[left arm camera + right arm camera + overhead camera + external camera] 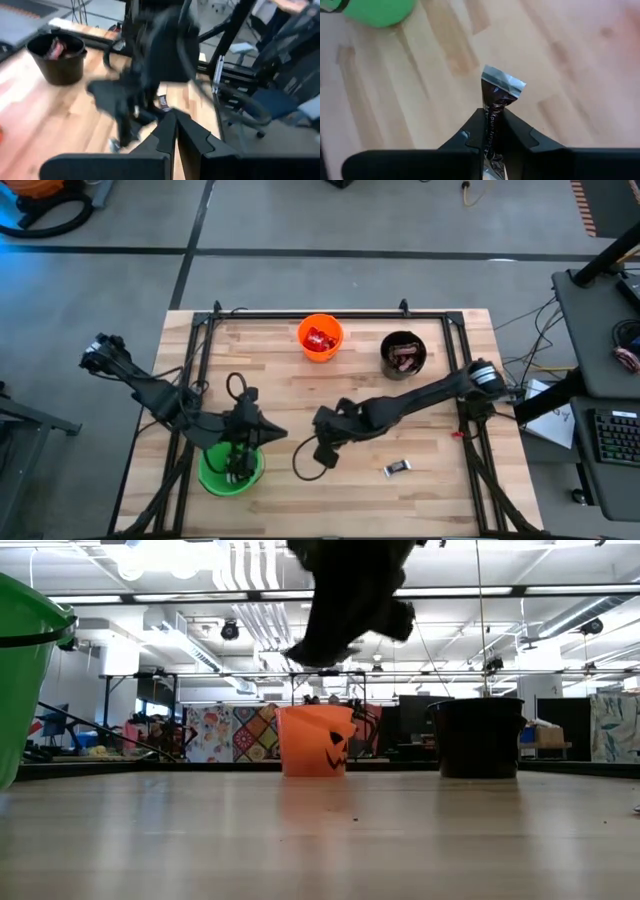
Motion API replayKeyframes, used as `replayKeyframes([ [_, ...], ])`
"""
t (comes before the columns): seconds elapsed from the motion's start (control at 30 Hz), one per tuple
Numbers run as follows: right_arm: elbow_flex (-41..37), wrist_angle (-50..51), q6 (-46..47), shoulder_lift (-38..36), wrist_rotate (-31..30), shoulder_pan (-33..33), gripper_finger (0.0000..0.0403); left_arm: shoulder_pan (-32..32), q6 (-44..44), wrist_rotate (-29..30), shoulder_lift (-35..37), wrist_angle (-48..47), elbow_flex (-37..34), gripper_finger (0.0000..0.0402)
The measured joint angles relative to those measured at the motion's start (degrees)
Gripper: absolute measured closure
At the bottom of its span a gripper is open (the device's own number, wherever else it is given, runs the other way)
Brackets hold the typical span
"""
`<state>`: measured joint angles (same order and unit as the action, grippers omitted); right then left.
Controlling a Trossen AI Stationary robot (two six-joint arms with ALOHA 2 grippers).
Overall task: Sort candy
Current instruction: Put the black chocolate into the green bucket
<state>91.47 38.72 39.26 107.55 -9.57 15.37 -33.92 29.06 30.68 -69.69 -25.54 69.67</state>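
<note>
My right gripper hangs over the middle of the table, to the right of the green cup, and is shut on a dark brown mini bar. A second dark bar lies flat on the wood near the table's near edge. My left gripper sits above the green cup's rim, pointing toward the table's right, fingers shut and empty. The orange cup holds red packets. The black cup holds reddish-brown bars. My right gripper pinches the dark mini bar between its two fingers, coming from above. The fingers lie along the bar, whose silver crimped end sticks out past the fingertips. The bar is lifted clear of the table.
The orange cup and the black cup stand side by side near the table's far edge, the green cup near the near left. A black frame runs along the table's sides. Bare wood lies between the cups.
</note>
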Motion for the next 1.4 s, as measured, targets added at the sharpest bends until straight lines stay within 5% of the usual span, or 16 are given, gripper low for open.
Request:
replayKeyframes([
  [0.37,-0.11,-6.41,-20.8,-15.56,-16.47,4.14,0.0369,1.71,7.98,5.0,0.0,23.92,-12.53,0.0387],
  [0.57,-0.11,-8.16,-28.28,-17.51,-24.32,7.73,0.0369,2.55,0.92,4.84,-0.02,39.67,-16.86,0.0311],
  [0.9,-0.11,-9.02,-27.47,-16.42,-25.0,7.76,0.0369,5.24,-5.19,12.32,-3.06,40.15,-17.2,0.019],
  [1.4,-0.11,-9.3,-27.32,-16.26,-25.02,7.76,0.0369,8.35,-12.01,5.22,-9.91,53.49,-17.22,0.0234],
])
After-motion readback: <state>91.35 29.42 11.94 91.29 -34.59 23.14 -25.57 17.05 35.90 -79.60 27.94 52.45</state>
